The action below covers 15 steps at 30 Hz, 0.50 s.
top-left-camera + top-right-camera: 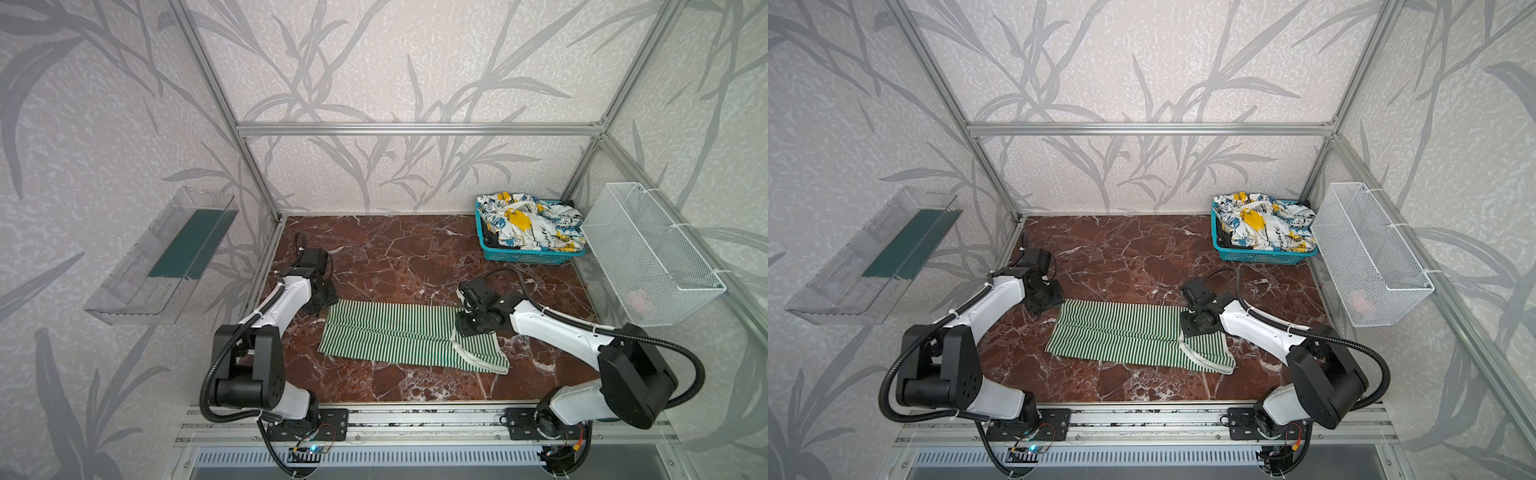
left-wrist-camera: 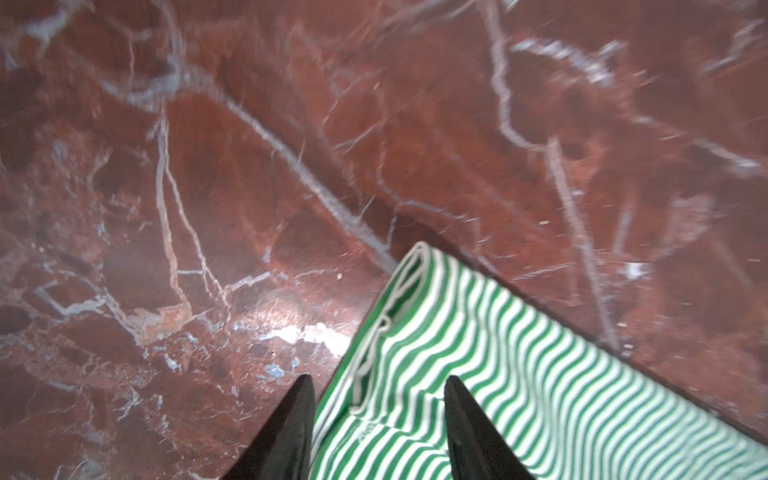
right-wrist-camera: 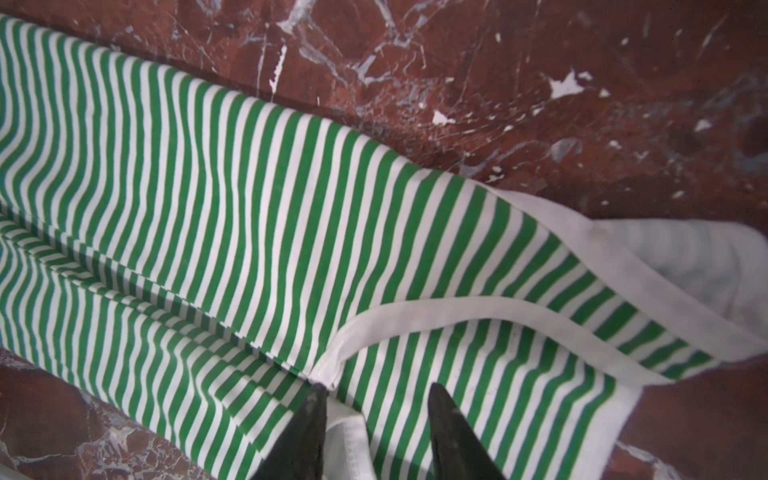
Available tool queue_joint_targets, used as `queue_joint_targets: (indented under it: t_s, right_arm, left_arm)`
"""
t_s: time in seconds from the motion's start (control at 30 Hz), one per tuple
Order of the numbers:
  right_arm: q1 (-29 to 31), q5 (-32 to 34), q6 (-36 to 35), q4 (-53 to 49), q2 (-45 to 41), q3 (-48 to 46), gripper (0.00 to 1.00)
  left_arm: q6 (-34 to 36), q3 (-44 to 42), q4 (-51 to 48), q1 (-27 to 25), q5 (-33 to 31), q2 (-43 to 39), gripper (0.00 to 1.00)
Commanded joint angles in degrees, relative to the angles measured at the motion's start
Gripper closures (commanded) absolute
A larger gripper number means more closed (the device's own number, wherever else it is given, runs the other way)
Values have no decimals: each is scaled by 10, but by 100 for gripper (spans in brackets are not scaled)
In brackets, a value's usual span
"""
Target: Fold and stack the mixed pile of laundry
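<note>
Green-and-white stripes mark the striped garment (image 1: pixel 399 332), which lies flat as a long folded band on the near middle of the red marble table (image 1: pixel 395 253). Its white-trimmed neck opening is at the right end.

The left pincer (image 2: pixel 378 378) is at the band's far left corner. Its jaws stand moderately apart. One finger (image 2: pixel 286 428) is over bare marble and the other is over the stripes, with the hemmed edge lying loose between them, not pinched.

The right pincer (image 3: pixel 377 386) is above the right part of the band, just beside the point where the white trim meets the folded layer. Its jaws are likewise parted, with flat cloth between them and nothing gripped.

Well apart, at the far right corner, the teal basket (image 1: pixel 523 255) holds the printed garment (image 1: pixel 532 224), heaped over its rim, with a black garment (image 1: pixel 491 237) showing beneath. On the right wall, the white wire basket (image 1: pixel 648 249) holds a small pinkish piece (image 1: pixel 638 299) at its near end.
</note>
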Motion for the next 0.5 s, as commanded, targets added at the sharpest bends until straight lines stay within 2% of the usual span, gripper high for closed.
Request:
queue_joint_targets:
  t_s: [0.0,0.17,0.33,0.47]
  right_arm:
    - [-17,19,15,-28,16,0,60]
    - [-29,4,15,-3,77,3,64]
    - [-31,-15,-3,-5,162,55,67]
    - [-31,-38,-35,-27,261,160,68]
  left_arm:
    - [24,9,-18,-38,31,-12,50]
    - [-19,-46,-15,-56,30,-28,50]
    - [-52,-108,-20,-56,33,-110,49]
    - [-56,-123,-42,-56,37,-179,39]
